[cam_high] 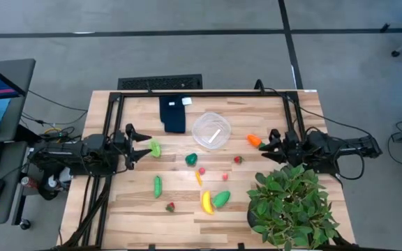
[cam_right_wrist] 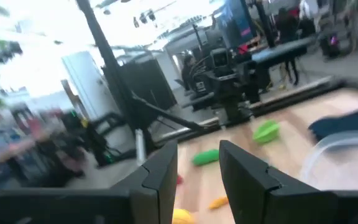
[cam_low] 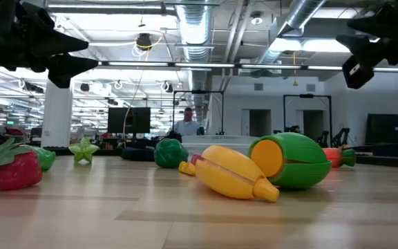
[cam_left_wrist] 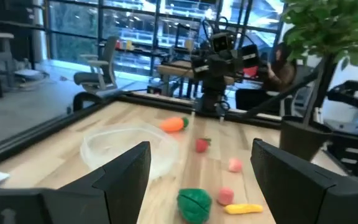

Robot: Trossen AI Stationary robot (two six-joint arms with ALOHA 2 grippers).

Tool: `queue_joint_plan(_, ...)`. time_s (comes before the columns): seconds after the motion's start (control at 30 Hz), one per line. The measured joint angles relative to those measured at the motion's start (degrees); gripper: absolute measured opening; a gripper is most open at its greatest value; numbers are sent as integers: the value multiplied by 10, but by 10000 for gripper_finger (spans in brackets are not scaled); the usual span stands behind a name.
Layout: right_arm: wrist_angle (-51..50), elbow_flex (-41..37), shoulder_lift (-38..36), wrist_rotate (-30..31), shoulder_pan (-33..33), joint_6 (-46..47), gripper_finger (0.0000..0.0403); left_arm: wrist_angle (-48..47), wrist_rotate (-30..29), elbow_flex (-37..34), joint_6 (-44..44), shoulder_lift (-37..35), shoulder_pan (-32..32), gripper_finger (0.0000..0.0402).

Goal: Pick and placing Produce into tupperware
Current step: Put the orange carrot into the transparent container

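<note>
Produce scattered on the surface (cam_high: 117,209); tupperware (cam_high: 211,130) seen empty.
Left end effector (cam_high: 142,148) is held wide beside a green piece (cam_high: 155,148); right end effector (cam_high: 269,146), narrowly parted, by the carrot (cam_high: 255,140).

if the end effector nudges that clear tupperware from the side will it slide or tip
The tupperware looks thin, see-through and empty, so it is probably light and would likely slide on the smooth wooden table rather than resist. It looks low and wide, so tipping seems unlikely. Its thin wall may flex if squeezed at the rim.
</note>
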Motion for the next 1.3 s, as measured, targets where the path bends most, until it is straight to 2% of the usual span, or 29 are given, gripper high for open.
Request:
queue_joint_plan(0.07,1,0,0,7,0,22,113,0,1,0,15,0,0,265)
queue_joint_plan(0.17,1,0,0,53,-5,22,113,-1,12,0,66,0,0,265)
queue_joint_plan(0.23,1,0,0,55,-8,22,113,-2,14,0,96,0,0,265)
queue_joint_plan(0.4,1,0,0,60,-10,20,113,6,-42,0,181,0,0,265)
queue_joint_plan(0.47,-18,0,0,60,-10,-10,113,7,-48,0,183,0,0,265)
queue_joint_plan(0.63,-79,0,1,61,-10,-169,113,9,-66,0,184,0,0,265)
queue_joint_plan(0.83,-79,0,5,75,-25,-227,113,9,-69,0,194,0,0,265)
queue_joint_plan(0.93,-110,13,5,110,-39,-217,113,7,-70,2,197,0,0,265)
queue_joint_plan(1.17,-295,82,17,221,-54,-110,113,-10,-74,6,192,13,0,265)
queue_joint_plan(1.3,-301,83,51,286,-55,-88,113,-11,-85,6,201,37,0,265)
